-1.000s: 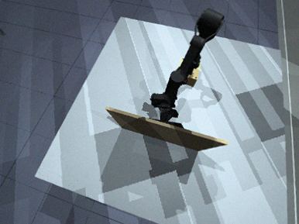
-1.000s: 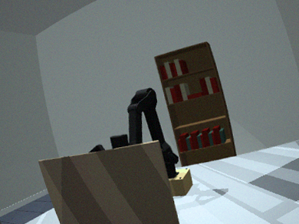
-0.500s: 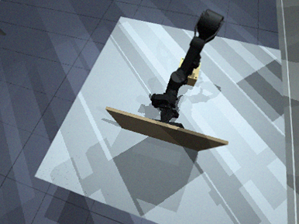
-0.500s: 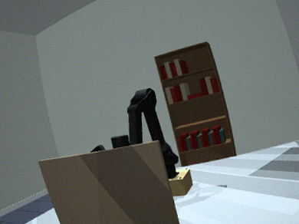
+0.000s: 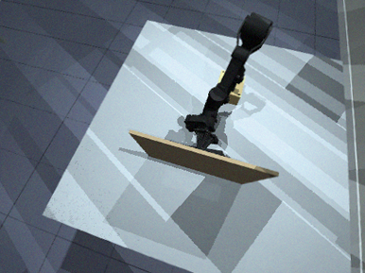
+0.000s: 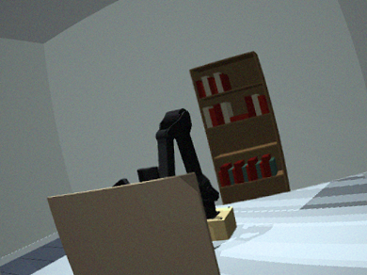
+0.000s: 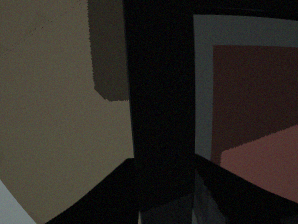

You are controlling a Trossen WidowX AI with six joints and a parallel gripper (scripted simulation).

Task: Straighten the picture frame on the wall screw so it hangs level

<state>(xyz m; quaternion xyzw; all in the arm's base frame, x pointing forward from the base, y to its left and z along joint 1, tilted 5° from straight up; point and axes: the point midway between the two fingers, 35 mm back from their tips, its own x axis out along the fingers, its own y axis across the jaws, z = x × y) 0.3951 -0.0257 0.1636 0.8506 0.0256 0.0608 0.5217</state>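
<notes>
The picture frame fills the wrist view's middle as a broad black bar, with a grey mat and a dark red picture to its right. In the top view only a dark sliver of the frame shows behind the wall panel's top edge. The tan wall panel stands upright, its back to the top and exterior views. My gripper is shut on the frame's black border. The screw and notched strip are hidden, and I cannot tell whether the frame is level.
The arm rises from a yellow base block on the pale table behind the panel. A brown bookcase with red, white and teal books stands against the far wall. Striped shadows cross the table.
</notes>
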